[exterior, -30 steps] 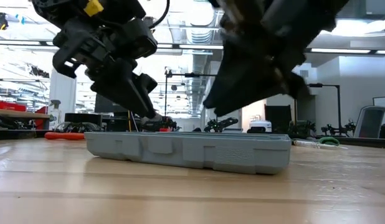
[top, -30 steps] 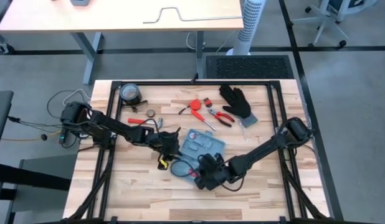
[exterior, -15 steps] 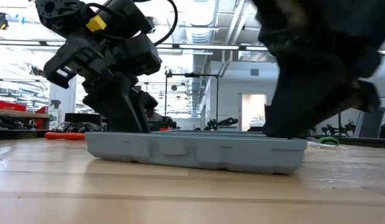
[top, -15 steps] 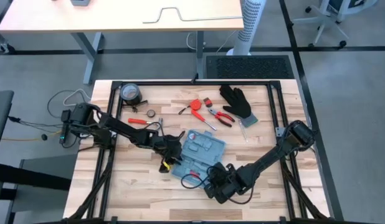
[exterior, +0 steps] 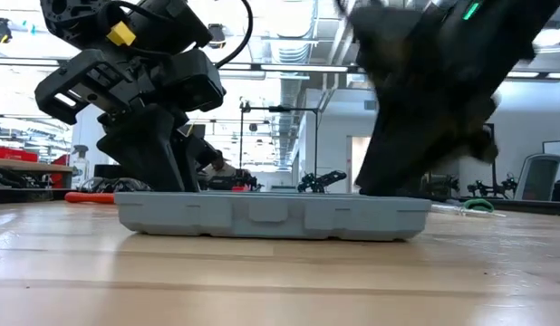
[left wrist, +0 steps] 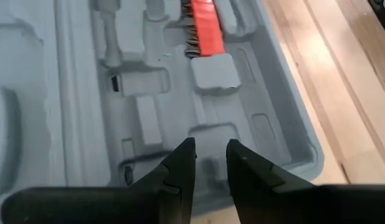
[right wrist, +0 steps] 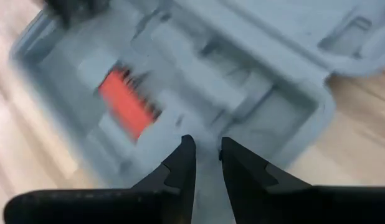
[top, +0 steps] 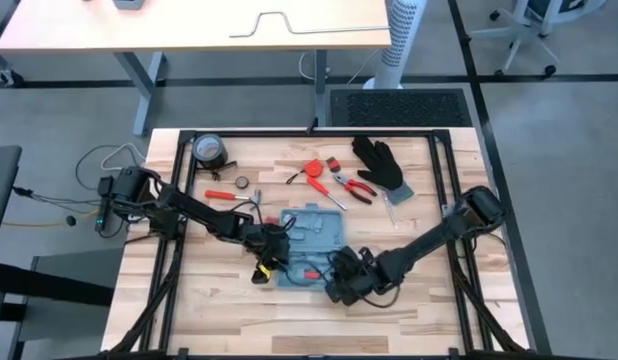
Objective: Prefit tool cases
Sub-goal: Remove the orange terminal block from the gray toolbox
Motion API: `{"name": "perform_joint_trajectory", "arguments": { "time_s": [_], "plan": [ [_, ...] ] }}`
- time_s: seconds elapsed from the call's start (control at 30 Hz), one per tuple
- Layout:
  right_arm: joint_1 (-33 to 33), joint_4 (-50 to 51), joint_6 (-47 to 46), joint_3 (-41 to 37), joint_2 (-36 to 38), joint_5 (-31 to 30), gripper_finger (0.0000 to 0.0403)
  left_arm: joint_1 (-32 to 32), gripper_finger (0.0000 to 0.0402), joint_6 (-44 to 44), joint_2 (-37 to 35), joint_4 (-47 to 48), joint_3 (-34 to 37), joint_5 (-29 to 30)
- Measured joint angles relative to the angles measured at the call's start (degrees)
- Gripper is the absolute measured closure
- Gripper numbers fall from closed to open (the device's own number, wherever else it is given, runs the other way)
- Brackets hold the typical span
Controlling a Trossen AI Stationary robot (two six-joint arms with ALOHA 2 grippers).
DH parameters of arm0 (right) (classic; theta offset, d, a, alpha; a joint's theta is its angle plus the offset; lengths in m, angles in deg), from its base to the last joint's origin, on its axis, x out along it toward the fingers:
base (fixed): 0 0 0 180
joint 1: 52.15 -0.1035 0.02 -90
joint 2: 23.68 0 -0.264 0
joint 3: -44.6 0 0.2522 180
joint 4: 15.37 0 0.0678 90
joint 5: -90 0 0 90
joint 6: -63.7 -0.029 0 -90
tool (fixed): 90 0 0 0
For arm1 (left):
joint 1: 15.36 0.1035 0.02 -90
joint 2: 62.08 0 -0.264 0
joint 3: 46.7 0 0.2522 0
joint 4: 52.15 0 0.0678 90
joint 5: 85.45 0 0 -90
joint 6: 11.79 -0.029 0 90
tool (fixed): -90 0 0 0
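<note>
1. Low view shows the tool case (exterior: 273, 215) only edge-on, a long light-blue slab flat on the wooden table (exterior: 280, 285); its inside is hidden from this angle, and the right arm over its far end is a dark blur
2. High view places the case open near the middle of the table, between the two arms, with much of its near edge covered by the right gripper (top: 341, 281) and the left gripper (top: 272, 249) at its other side
3. Left wrist view reveals smooth moulded grey-blue plastic with rounded corners, shallow rectangular slots and a red bit holder (left wrist: 203, 26) seated in one slot
4. Right wrist view is smeared by motion, so slot outlines are hard to read; the red strip (right wrist: 126, 101) stands out
5. Left gripper (left wrist: 210, 163) hangs just above the tray with its dark fingers (left wrist: 180, 168) parted by a narrow gap, holding nothing
6. Right gripper (right wrist: 207, 155) likewise shows a slim gap between its fingers, nothing between them; whether the tips touch the plastic cannot be told
7. Farther back lie a black glove (top: 380, 164), red-handled pliers (top: 355, 187) and a round gauge-like object (top: 208, 150)
</note>
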Motion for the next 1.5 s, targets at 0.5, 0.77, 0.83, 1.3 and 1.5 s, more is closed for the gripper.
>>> {"name": "perform_joint_trajectory", "arguments": {
  "time_s": [0.5,0.77,0.83,1.3,1.5],
  "plan": [
    [3.33,-10.36,32.00,1.06,2.64,3.41,0.0316,0.39,0.0318,2.15,-1.86,-2.10,0.26,0.99],
    [7.98,-15.58,46.56,1.18,0.47,12.37,0.0316,0.26,0.0318,2.20,-1.73,-2.47,0.23,1.37],
    [8.21,-14.71,48.38,1.22,-0.24,13.24,0.0315,0.26,0.0318,2.02,-1.73,-2.53,0.23,1.74],
    [9.12,-17.75,47.61,2.61,-3.78,15.00,0.0315,-1.13,0.0318,3.05,-1.75,-2.77,0.12,3.11],
    [9.03,-17.98,45.00,2.58,-3.72,15.25,0.0315,-2.21,0.0318,2.89,0.53,-4.85,0.02,6.88]
  ]
}}
